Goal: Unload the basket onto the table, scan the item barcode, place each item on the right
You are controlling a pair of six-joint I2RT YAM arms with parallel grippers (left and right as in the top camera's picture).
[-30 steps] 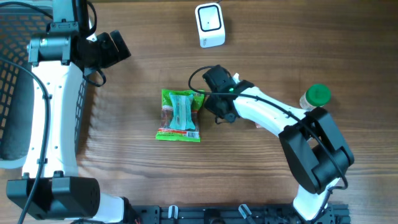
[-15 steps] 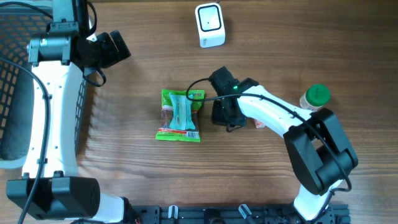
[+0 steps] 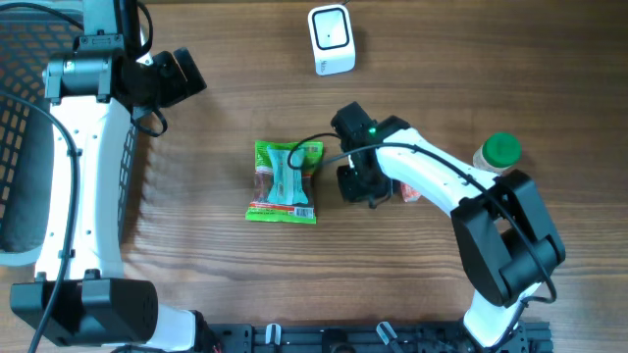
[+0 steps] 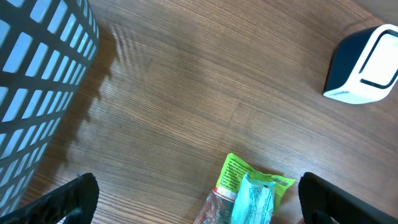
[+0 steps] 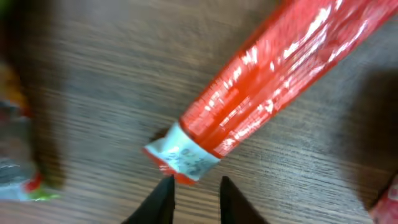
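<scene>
The right arm has slid a little way off the green packet (image 3: 285, 181). Now the right pincer (image 5: 194, 200) hangs low over the red packet (image 5: 267, 74). The red packet lies flat on the desk (image 3: 196, 255), just beside the green packet on the right arm's side. I think the red packet is the thing to scan, because that is where the arm goes. In the right wrist view the two tips stand a little apart with only wood between them, so this pincer pinches nothing. The tips point at the packet's flat end, where a small white label (image 5: 180, 155) is. My guess is that they are moving there because that end is thin and easy to nip. The view is blurry, so I cannot tell if a barcode is on the label. The scanner (image 3: 331, 39) sits well away from the green packet, up at the far edge of the desk. So the red packet has to be picked up and carried over to it. The left pincer (image 4: 199, 198) is spread wide and holds nothing. It hangs above the desk near the green packet, on the side where the basket (image 3: 20, 88) is, and it seems to keep out of the way. A bottle (image 3: 500, 152) with a green lid stands far from the green packet, past the red one, and nothing touches it.
</scene>
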